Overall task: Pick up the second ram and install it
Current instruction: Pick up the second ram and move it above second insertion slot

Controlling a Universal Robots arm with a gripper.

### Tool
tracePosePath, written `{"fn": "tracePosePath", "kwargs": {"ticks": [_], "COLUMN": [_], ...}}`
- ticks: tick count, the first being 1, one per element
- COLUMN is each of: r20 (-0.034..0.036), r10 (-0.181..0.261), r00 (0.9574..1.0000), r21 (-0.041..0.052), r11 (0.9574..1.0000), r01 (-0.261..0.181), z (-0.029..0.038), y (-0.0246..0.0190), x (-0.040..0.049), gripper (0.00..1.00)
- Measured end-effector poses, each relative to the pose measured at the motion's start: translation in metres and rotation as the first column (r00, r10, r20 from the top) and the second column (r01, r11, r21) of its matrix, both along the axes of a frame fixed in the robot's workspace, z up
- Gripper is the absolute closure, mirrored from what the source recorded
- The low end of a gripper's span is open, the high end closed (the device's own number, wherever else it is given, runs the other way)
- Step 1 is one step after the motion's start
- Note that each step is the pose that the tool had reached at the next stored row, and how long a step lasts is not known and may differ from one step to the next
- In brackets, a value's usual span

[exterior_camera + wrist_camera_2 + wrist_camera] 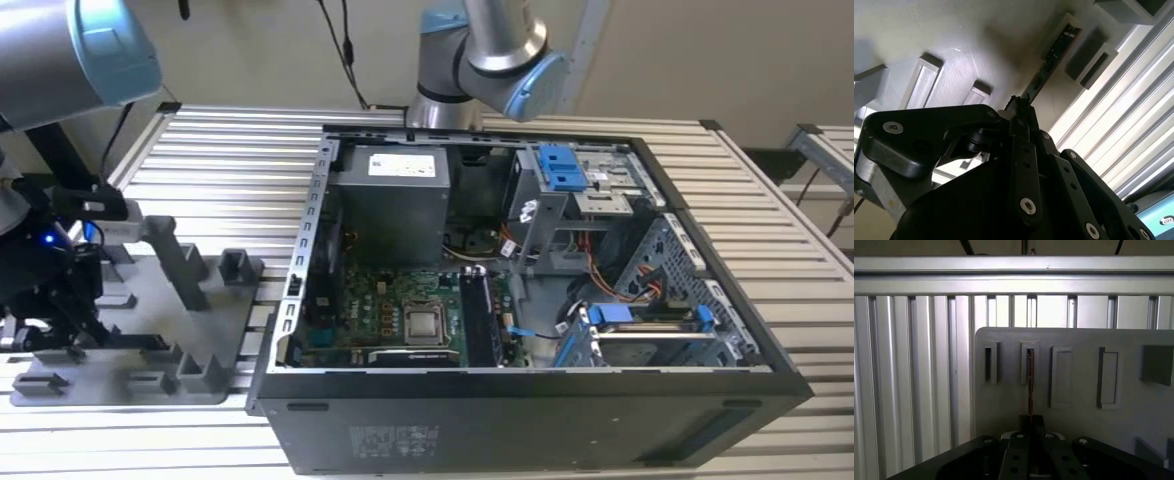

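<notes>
Memory board [1030, 382] [1051, 55]: near end hidden between the clamped gripper [1030, 419] fingertips in both wrist views; far end sunk in a fixture plate [1079, 340] slot.
Fixture plate: runs past the frame edge in the first wrist view.
Arm [94, 45]: cut off at the exterior view's upper left corner.

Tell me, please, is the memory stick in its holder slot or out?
In: the memory stick reaches into the slot, jaws shut on it.
</notes>
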State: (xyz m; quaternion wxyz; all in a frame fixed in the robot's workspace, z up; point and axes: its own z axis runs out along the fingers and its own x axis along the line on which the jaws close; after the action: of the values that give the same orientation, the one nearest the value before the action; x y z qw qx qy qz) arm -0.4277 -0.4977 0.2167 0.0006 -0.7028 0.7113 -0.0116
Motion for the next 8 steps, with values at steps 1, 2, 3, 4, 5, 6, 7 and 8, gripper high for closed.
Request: {"fn": "tracePosePath", "kwargs": {"ticks": [1,2,3,4,5,6,7,8], "r20": [0.0,0.0,0.0001,0.0002,0.0001,0.0001,0.0001,0.0001], "r10": [0.0,0.0,0.0,0.0,0.0,0.0,0.0,0.0], "r00": [1.0,1.0,1.0,1.0,1.0,1.0,1.0,1.0], "r21": [0.0,0.0,0.0,0.0001,0.0,0.0,0.0,0.0001], "r11": [1.0,1.0,1.0,1.0,1.0,1.0,1.0,1.0], "r01": [0.0,0.0,0.0,0.0,0.0,0.0,0.0,0.0], "z": [0.0007,0.0016,0.0022,0.0027,0.0034,0.0041,0.0048,0.0055], "y": [0.0,0.0,0.0,0.0,0.0,0.0,0.0,0.0], "x": [0.0,0.0,0.0,0.0,0.0,0.0,0.0,0.0], "gripper": [0.86,0.86,0.86,0.86,0.86,0.86,0.86,0.86]}}
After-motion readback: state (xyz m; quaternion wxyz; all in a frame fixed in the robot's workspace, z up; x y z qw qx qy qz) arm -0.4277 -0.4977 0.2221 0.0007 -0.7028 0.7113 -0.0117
